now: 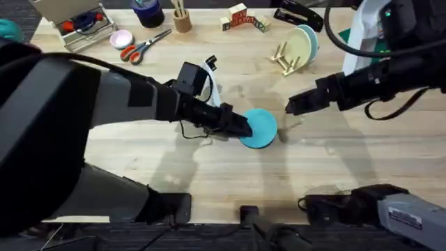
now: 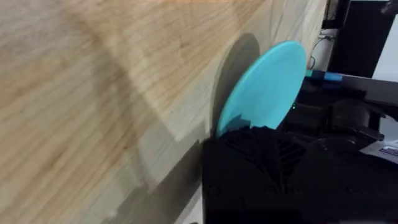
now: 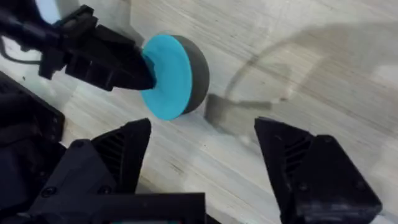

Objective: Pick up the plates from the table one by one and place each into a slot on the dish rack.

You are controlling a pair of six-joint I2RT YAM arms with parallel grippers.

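1 cream plate (image 1: 298, 46) is sitting in the dish rack (image 1: 282, 58). The left gripper (image 1: 244, 128), fingers clamped on the turquoise plate (image 1: 262, 128), is holding it still near the surface (image 1: 348, 160); the right gripper (image 3: 202, 155) is waiting, fingers wide

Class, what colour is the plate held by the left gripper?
Bright turquoise blue. The plate in the left gripper shows best in the right wrist view.

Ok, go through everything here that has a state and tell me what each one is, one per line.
Turquoise plate: gripped at its edge by the left end effector, held low at the table.
Cream plate: standing upright in the dish rack.
Dish rack: holding plates, a blue rim behind the cream one.
Left end effector: shut on the turquoise plate.
Right end effector: open, holding nothing.
Scissors: lying flat.
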